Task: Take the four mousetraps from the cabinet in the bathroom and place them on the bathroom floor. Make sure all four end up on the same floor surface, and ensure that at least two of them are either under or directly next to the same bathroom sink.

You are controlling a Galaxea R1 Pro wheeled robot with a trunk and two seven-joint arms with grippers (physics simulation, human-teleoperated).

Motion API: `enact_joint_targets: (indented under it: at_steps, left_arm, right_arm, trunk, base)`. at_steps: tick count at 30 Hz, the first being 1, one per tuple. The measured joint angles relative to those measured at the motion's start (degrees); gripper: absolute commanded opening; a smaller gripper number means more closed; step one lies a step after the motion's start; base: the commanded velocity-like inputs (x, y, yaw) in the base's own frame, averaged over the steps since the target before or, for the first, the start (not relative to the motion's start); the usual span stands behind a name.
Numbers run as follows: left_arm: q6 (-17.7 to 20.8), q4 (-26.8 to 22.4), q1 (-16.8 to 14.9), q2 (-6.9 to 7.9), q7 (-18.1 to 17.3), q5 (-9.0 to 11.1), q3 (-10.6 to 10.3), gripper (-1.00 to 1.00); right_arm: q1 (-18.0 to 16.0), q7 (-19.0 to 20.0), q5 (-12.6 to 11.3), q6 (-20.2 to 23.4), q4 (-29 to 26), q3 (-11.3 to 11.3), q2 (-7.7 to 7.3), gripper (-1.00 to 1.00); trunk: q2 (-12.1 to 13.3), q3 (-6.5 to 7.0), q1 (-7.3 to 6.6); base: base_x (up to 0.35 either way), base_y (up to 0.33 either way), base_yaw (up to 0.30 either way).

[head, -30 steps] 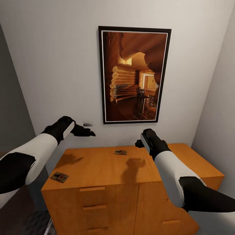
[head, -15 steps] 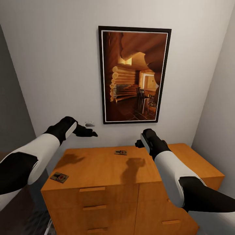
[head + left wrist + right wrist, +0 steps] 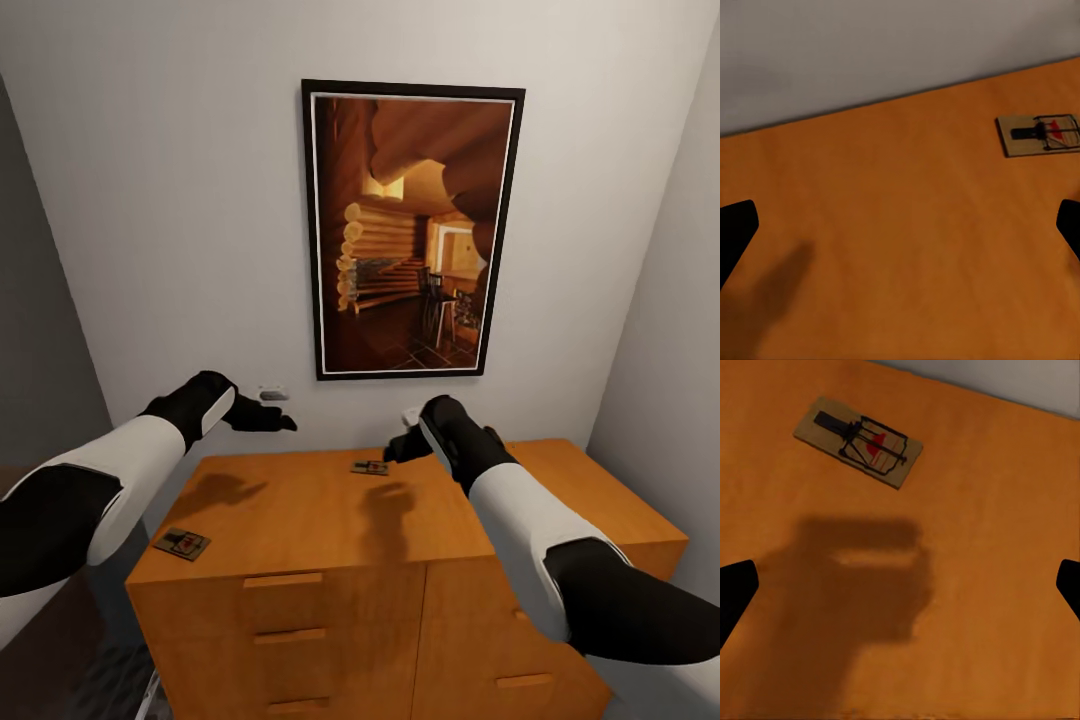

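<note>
Two mousetraps lie on the cabinet (image 3: 300,510) top: one (image 3: 369,467) near the wall, one (image 3: 181,543) at the front left corner. The right tool (image 3: 400,440) hovers, spread wide, above the far trap; the left tool (image 3: 275,410) is also spread. A careless descent could skid the thin board across the smooth wood. A framed picture (image 3: 412,230) hangs on the grey wall.

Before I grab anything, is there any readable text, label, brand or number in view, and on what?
None can be read.
Mousetrap at the back of the cabinet top: a red mark under the wire, no letters.
Mousetrap at the front left corner: too small to tell.
Framed picture on the wall: a log-cabin interior, no words.
</note>
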Motion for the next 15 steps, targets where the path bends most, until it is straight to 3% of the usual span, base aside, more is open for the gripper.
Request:
enact_joint_targets:
  at_steps: [6,15]
  left_arm:
    - [-0.1,0.4,0.0,-0.02,0.1,0.0,0.0,1.0]
    - [-0.2,1.3,0.0,-0.55,0.1,-0.2,0.0,1.0]
  right_arm:
    - [0.0,1.7,0.1,1.1,-0.1,1.3,-0.02,1.0]
    - [0.0,1.9,-0.1,1.6,-0.1,1.6,-0.03,1.0]
  trunk:
    - [0.0,0.0,-0.02]
    - [0.0,0.0,-0.03]
  base:
    - [0.09,0.0,0.0]
    - [0.265,0.0,0.0]
